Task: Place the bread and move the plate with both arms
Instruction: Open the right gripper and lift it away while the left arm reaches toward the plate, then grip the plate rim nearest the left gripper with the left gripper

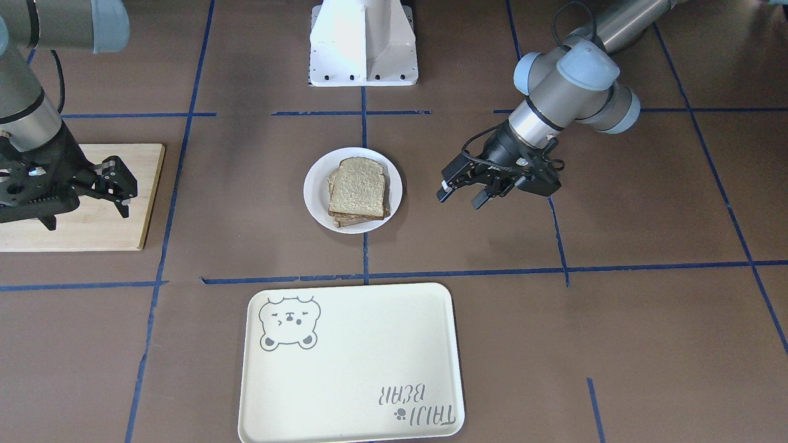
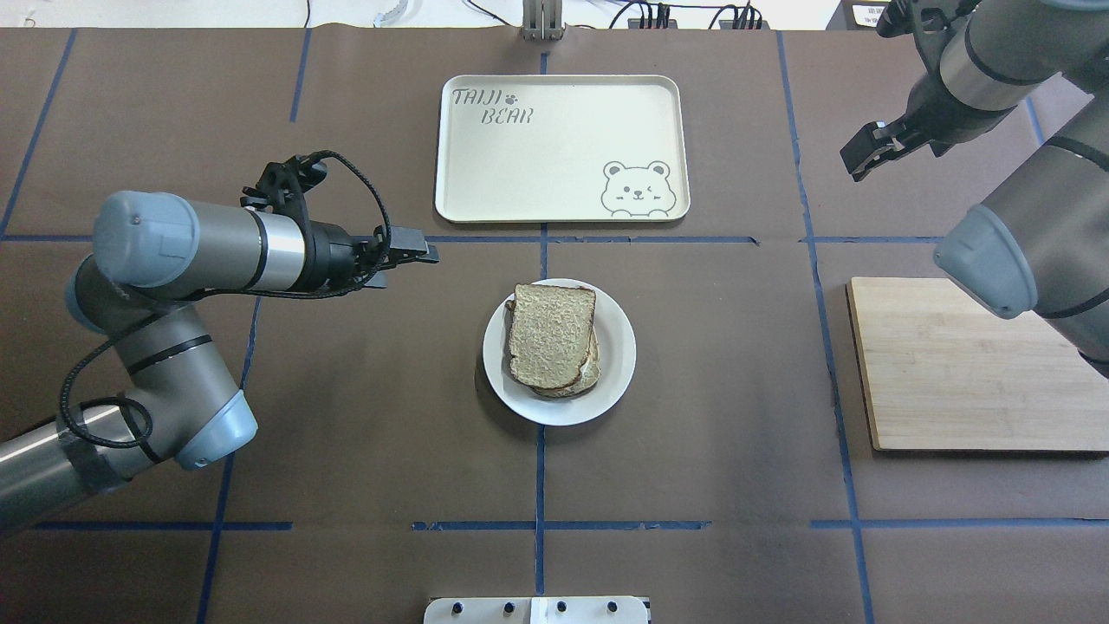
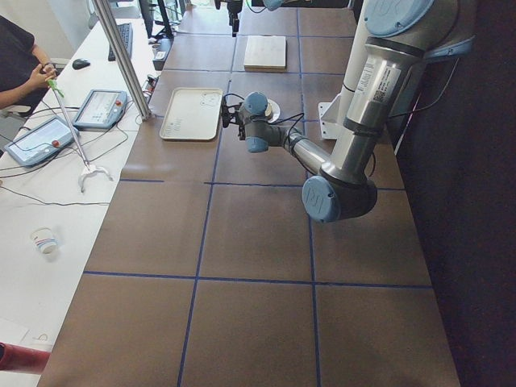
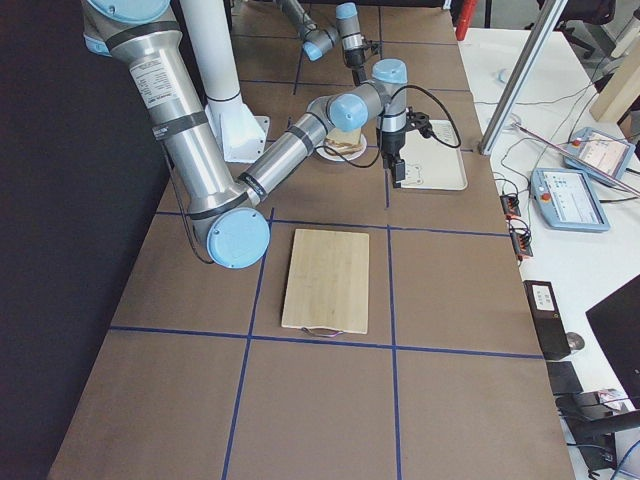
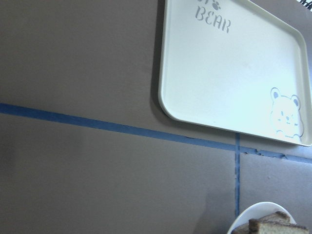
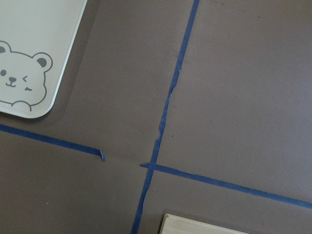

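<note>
A plain slice of brown bread (image 1: 358, 186) lies on top of a stack of slices on the small white plate (image 1: 317, 192) at the table's middle. It also shows in the overhead view, bread (image 2: 552, 334) on plate (image 2: 620, 347). My left gripper (image 1: 460, 198) is open and empty, hovering beside the plate on my left, apart from it; overhead it (image 2: 424, 251) sits left and slightly beyond the plate. My right gripper (image 1: 89, 216) is open and empty above the table beyond the wooden board. The left wrist view catches the plate's edge (image 5: 246, 217) and a bread corner (image 5: 275, 225).
A cream tray with a bear drawing (image 2: 563, 147) lies beyond the plate, nothing on it. A bare wooden board (image 2: 962, 373) lies on my right. The white pedestal base (image 1: 363, 43) stands at the table's near edge. Blue tape lines cross the brown table.
</note>
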`<state>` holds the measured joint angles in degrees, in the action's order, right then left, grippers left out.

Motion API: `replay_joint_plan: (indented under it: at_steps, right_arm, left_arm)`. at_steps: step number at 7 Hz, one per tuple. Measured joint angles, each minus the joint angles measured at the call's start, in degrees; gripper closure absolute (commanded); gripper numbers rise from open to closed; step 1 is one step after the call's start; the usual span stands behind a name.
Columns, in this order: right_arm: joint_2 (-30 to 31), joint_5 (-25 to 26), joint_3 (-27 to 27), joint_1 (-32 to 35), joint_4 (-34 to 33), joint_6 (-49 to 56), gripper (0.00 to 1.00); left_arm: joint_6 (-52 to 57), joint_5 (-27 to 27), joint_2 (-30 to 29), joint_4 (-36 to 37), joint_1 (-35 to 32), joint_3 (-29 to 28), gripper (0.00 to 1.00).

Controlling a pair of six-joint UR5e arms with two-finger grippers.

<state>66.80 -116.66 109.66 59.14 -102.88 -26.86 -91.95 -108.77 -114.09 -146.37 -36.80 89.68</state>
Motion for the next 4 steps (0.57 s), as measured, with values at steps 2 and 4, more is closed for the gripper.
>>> replay_joint_plan:
  at_steps: [2,4]
  right_arm:
    - [0.4,-4.9,-0.2,2.4,-0.3,0.6,0.00]
    - [0.4,-7.1,-0.3,3.8,-0.4,0.7,0.00]
  left_arm:
    - [-3.0,0.4,-1.8,-1.2,2.8,-2.2,0.18]
    - [-3.4,0.5,-2.1,-1.4,5.4,-2.8,0.28]
